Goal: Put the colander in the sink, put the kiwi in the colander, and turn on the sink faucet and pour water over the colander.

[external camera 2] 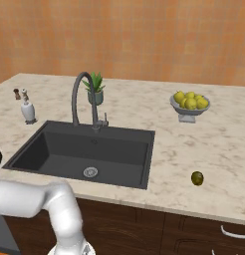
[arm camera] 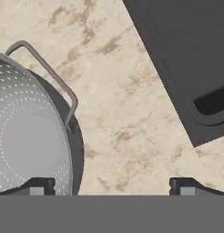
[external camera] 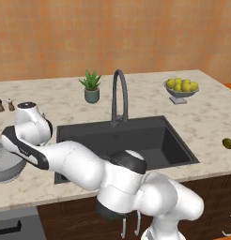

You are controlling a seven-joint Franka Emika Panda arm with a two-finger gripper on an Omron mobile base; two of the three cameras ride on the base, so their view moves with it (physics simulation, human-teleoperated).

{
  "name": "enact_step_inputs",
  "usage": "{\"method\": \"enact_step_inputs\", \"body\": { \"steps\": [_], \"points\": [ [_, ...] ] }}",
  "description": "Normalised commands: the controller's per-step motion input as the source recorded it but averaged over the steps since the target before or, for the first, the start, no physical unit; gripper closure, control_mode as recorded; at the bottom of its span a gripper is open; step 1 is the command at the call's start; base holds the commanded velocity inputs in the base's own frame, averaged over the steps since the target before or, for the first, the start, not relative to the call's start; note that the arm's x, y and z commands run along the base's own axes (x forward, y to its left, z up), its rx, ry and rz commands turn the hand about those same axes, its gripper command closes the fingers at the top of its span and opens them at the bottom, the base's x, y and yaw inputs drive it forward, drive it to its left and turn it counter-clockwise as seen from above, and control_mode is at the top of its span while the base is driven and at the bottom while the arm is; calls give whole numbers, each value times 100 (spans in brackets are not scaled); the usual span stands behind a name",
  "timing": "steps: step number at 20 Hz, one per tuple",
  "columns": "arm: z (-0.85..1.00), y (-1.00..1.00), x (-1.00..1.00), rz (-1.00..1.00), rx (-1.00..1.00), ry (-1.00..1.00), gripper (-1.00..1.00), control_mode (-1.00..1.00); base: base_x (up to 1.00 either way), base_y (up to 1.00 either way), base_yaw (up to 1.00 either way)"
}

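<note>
The silver-grey colander (external camera: 3, 165) sits on the marble counter left of the black sink (external camera: 150, 136), partly hidden by my arm. From above, the colander (arm camera: 27, 141) shows its dotted inside and a wire handle. My gripper (arm camera: 112, 188) hangs open above it, one fingertip (arm camera: 38, 186) over the colander's rim and the other over bare counter. Nothing is between the fingers. The kiwi (external camera: 227, 143) lies on the counter right of the sink, and it is also the kiwi (external camera 2: 197, 178) near the front edge. The dark gooseneck faucet (external camera: 119, 93) stands behind the basin, with no water running.
A grey bowl of yellow fruit (external camera: 181, 89) stands at the back right. A potted plant (external camera: 91, 86) is beside the faucet. A white soap pump (external camera 2: 28, 110) and small shakers (external camera: 0, 105) stand at the back left. A corner of the sink (arm camera: 191, 68) lies close to the hand.
</note>
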Motion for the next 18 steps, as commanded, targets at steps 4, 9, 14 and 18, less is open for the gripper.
{"method": "enact_step_inputs", "body": {
  "steps": [4, 9, 14, 18],
  "points": [
    [-20, 23, 16, 0, -4, 0, -100, -100, 0, 0, 0],
    [-26, 19, 19, 0, -1, 0, -100, -100, 0, 0, 0],
    [-33, 11, 13, 0, 0, 0, -100, -100, 0, 0, 0],
    [-31, 5, 13, 0, 0, 0, -100, -100, 0, 0, 0]
  ]
}}
